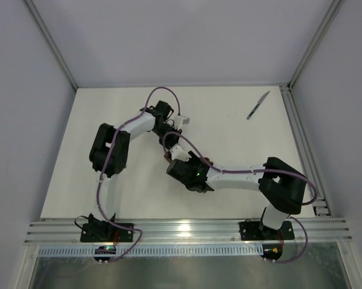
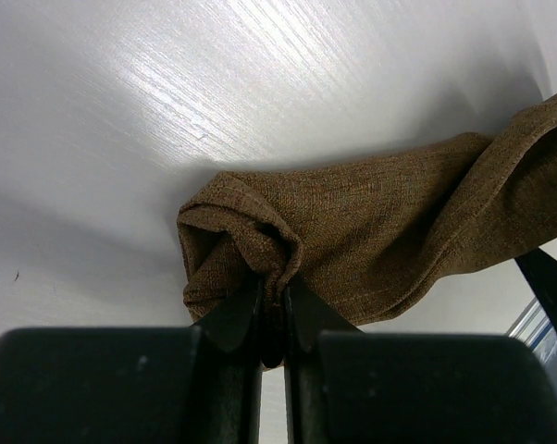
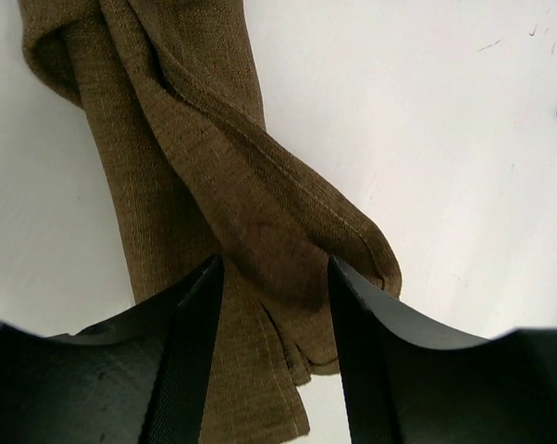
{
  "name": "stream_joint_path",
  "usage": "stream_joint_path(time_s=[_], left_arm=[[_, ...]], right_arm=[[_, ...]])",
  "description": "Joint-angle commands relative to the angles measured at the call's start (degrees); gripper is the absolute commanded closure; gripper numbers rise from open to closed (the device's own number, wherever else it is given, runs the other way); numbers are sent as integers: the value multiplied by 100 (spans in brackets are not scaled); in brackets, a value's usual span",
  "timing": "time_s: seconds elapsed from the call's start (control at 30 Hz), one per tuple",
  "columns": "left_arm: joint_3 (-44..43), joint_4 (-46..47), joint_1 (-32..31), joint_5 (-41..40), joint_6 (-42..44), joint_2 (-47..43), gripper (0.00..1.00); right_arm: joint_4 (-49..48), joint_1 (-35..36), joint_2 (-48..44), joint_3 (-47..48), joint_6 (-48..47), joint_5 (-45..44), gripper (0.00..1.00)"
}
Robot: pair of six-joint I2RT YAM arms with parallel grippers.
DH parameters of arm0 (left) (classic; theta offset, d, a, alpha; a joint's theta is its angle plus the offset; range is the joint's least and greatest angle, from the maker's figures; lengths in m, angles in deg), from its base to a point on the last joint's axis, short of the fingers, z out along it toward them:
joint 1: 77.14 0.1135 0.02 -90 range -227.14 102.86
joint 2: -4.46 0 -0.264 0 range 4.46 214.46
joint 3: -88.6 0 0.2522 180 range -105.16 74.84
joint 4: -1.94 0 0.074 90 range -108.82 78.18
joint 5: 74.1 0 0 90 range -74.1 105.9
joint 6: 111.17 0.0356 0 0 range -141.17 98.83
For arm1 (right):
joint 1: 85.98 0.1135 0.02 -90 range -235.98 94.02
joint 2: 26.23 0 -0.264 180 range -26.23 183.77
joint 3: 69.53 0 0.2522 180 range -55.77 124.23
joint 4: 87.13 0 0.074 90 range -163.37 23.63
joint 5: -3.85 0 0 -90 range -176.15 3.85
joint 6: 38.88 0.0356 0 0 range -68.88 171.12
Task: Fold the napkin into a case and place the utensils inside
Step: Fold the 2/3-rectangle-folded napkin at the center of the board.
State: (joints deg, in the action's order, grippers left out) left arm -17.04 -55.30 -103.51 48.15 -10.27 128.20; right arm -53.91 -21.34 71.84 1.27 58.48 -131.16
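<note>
Both arms are white tubes joined by chunky black housings. The left arm [image 1: 109, 150], at the frame's left, and the right arm [image 1: 241, 177], lower right, each carry a looping purple cable [image 1: 163, 89]. A green light [image 1: 197, 174] glows on the right wrist. The right gripper [image 3: 274, 265] has flat matte-black fingers [image 3: 191, 351].

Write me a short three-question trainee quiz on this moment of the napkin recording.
1. True or false: the left gripper is shut on a bunched fold of the napkin.
2. Where is the knife? A) between the left gripper's fingers; B) bare on the table, far right, apart from the napkin; C) wrapped inside the napkin.
3. Fill in: the right gripper has its fingers ___, with napkin lying between them.
Key: 1 true; 2 B; 3 open.
</note>
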Motion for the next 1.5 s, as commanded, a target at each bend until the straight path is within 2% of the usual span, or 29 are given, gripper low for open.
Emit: stream_joint_path(time_s=[0.0, 0.17, 0.3, 0.33, 0.37, 0.43, 0.47, 0.5, 0.6, 0.77, 0.83, 0.9, 0.93, 1.0, 1.03, 1.1, 1.17, 1.2, 1.23, 1.27, 1.37, 1.4, 1.43, 1.47], left_arm=[[346, -222, 18, -562, 115, 220, 100], [381, -213, 18, -492, 97, 203, 100], [416, -187, 18, -465, 88, 177, 100], [433, -178, 18, -465, 88, 168, 100], [434, -161, 18, -448, 88, 159, 100], [425, -169, 18, -439, 71, 168, 100], [425, -178, 18, -430, 62, 168, 100], [425, -178, 18, -421, 36, 176, 100], [434, -178, 18, -421, 27, 168, 100], [451, -195, 18, -421, 27, 115, 100], [451, -196, 18, -412, 18, 89, 100], [460, -213, 18, -413, 9, 89, 100], [460, -213, 18, -421, 9, 80, 100], [469, -222, 18, -421, 9, 62, 100], [504, -213, 18, -421, 9, 62, 100], [556, -187, 18, -447, -8, 45, 100], [635, -160, 18, -456, 0, 18, 100], [662, -152, 18, -439, 9, 18, 100], [680, -143, 18, -439, 0, 10, 100], [715, -134, 18, -439, 0, -8, 100], [785, -90, 18, -439, 9, -78, 100], [829, -81, 18, -430, 9, -96, 100], [847, -73, 18, -413, 0, -139, 100], [855, -55, 9, -421, 0, -157, 100]], right_arm=[[-171, -13, -725, -236, 46, 449, 46], [-58, -258, -1893, -640, 687, 1441, 43], [355, -802, -2719, -1080, 1609, 2416, 39], [400, -1169, -2861, -1211, 1820, 2906, 38], [418, -1347, -2993, -1491, 2144, 3137, 31], [278, -1629, -3380, -1791, 2296, 3454, 23], [173, -1682, -3494, -2071, 2349, 3499, 15], [-98, -1761, -3635, -2204, 2349, 3604, 13], [-652, -1990, -3671, -2565, 2236, 4131, 13], [-1137, -2148, -3453, -3004, 2138, 4264, 13], [-1374, -2298, -3329, -3128, 2165, 4282, 18], [-1559, -2333, -2996, -3172, 2165, 4325, 28], [-1621, -2342, -2873, -3164, 2174, 4369, 39], [-1814, -2342, -2565, -3172, 2200, 4414, 52], [-1858, -2333, -2503, -3181, 2244, 4414, 62], [-1902, -2342, -2441, -3225, 2323, 4414, 68], [-1859, -2368, -2511, -3251, 2367, 4387, 68], [-1754, -2386, -2677, -3251, 2350, 4378, 67], [-1666, -2377, -2791, -3217, 2323, 4387, 62], [-1543, -2386, -2940, -3190, 2262, 4378, 52], [-937, -2421, -3739, -3006, 1964, 4229, 40], [-744, -2491, -3950, -2962, 1815, 4272, 32], [-716, -2596, -4292, -2892, 1770, 4395, 28], [-716, -2745, -4382, -2839, 1717, 4875, 25]])
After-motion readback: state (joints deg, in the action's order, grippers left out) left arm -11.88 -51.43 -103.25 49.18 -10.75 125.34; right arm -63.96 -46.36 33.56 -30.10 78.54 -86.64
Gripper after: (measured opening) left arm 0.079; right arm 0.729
